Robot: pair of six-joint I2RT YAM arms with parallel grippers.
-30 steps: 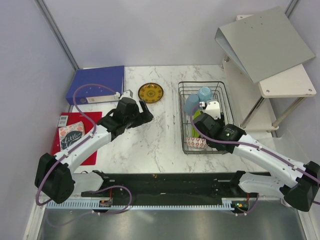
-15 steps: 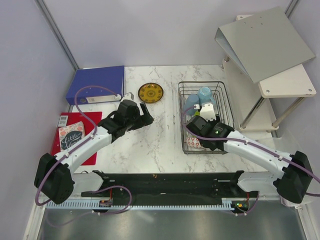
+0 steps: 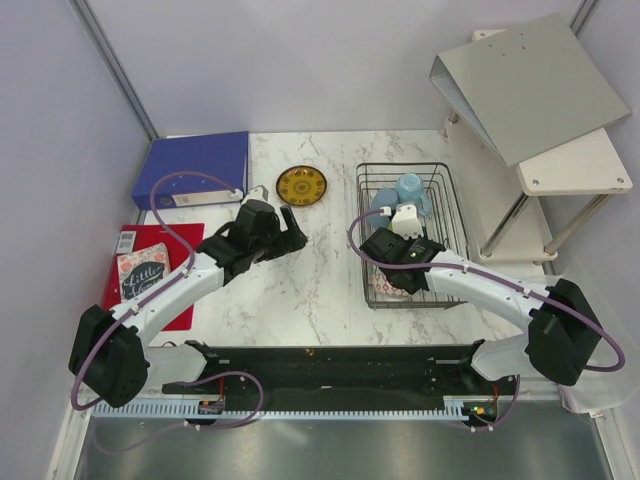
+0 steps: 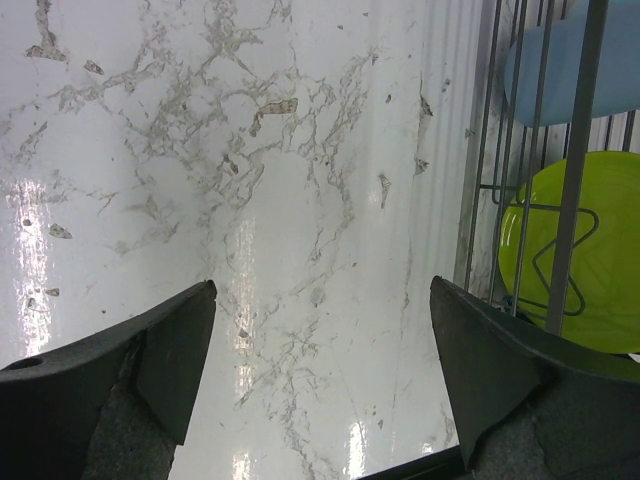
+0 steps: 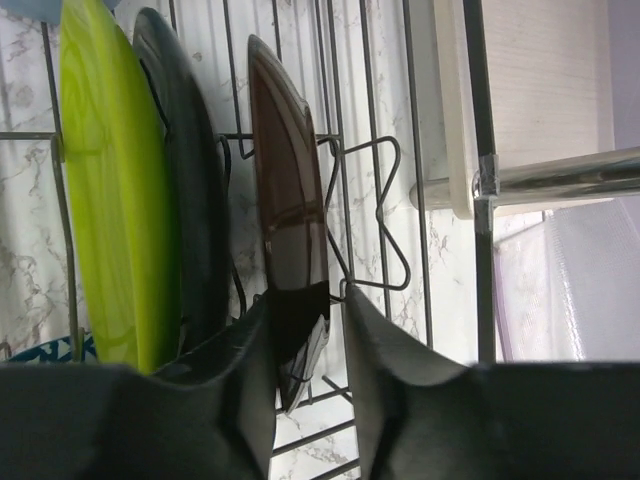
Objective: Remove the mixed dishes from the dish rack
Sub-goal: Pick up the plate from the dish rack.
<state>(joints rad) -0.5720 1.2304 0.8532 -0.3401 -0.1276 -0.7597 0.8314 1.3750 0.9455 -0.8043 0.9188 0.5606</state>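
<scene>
Glossy dark brown round plate [image 5: 285, 180] standing on edge in black wire dish rack [image 3: 445, 225], right fingers [image 5: 400, 400] straddling its rim, grip cannot be told, left fingers [image 4: 500, 370] spread wide, empty, above white marble table [image 4: 300, 150] beside the rack

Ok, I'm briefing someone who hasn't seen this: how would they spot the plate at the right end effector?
Find the black wire dish rack on the right of the marble table; three plates stand on edge inside. It is the glossy dark brown plate straddled by the right end effector, next to the black plate, with the lime green plate farthest from it.
</scene>
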